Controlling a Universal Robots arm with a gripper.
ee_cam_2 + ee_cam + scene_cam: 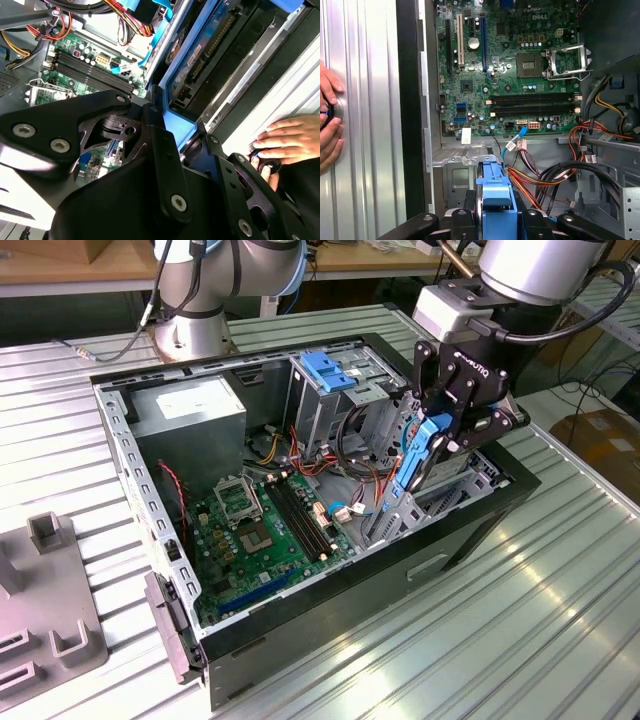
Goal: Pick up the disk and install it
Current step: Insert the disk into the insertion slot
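In the exterior view my gripper (432, 435) is shut on the disk (408, 472), a flat drive in a bright blue carrier rail. The disk is held on edge and tilted, its lower end down in the drive bay at the right side of the open computer case (262, 632). The second wrist view shows the blue carrier (179, 127) clamped between black fingers (156, 131), with the drive's circuit side (200, 55) lying in the bay. From the first wrist view the carrier's blue end (494, 186) sits between the fingers, above the bay floor.
The motherboard (262, 525) covers part of the case floor. Red, orange and black cables (545, 175) run beside the bay. A blue bracket (330, 370) tops the tall metal cage; the power-supply box (190, 412) stands at the back. A person's hand (287, 137) rests on the table outside the case.
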